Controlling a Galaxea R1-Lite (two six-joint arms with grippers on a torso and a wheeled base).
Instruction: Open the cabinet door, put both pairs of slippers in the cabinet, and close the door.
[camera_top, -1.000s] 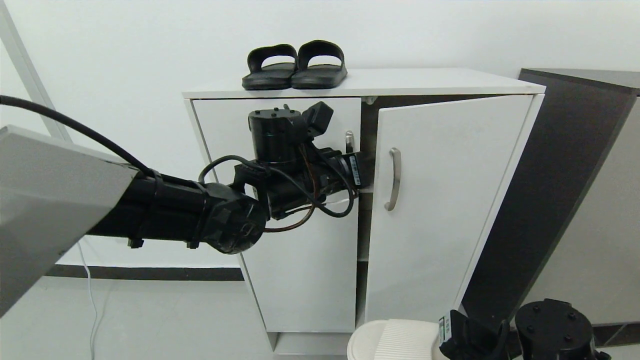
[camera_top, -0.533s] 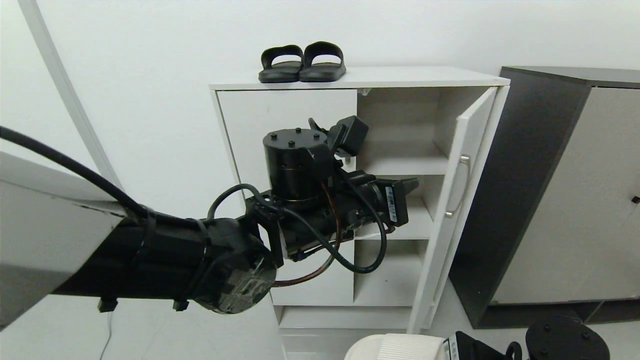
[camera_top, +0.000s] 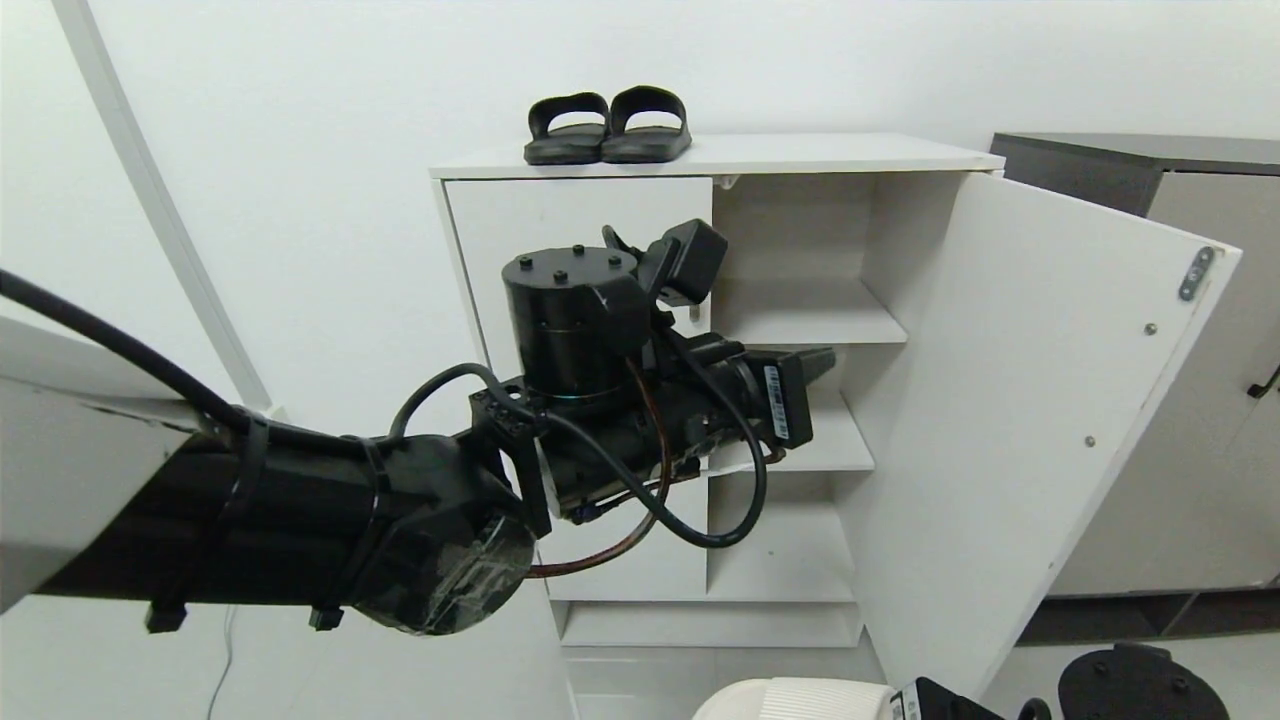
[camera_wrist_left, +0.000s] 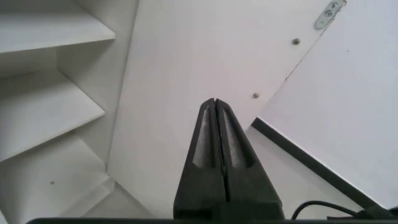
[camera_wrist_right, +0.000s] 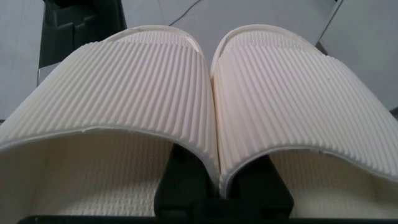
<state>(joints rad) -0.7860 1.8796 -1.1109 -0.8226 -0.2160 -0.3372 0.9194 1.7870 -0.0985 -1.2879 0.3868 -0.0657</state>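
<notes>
White wall (camera_top: 300, 120) backs a white cabinet (camera_top: 820, 155), and I see its right door (camera_top: 1020, 400) standing wide open with its inner face turned toward me, while the left door (camera_top: 560, 215) is closed. My left claw (camera_wrist_left: 214, 134) hangs in front of the open half, level with the middle shelves (camera_top: 800, 310). Its fingers are pressed flat together with nothing between them, the tip points at the open door's inner face, and it touches nothing. My right claw (camera_wrist_right: 217, 186) is low, near the foot of the open door, and pinches the cream slippers (camera_wrist_right: 143, 81) side by side. Its dark fingers sit under the ribbed straps, clamped on the two inner walls where the pair meets. The black slippers (camera_top: 608, 128) sit together on the cabinet's top, above the closed door. The left arm covers much of the closed door and part of the shelves. In the head view the cream pair is cut off by the lower edge. A grey cabinet (camera_top: 1200, 180) stands partly behind the open door.
</notes>
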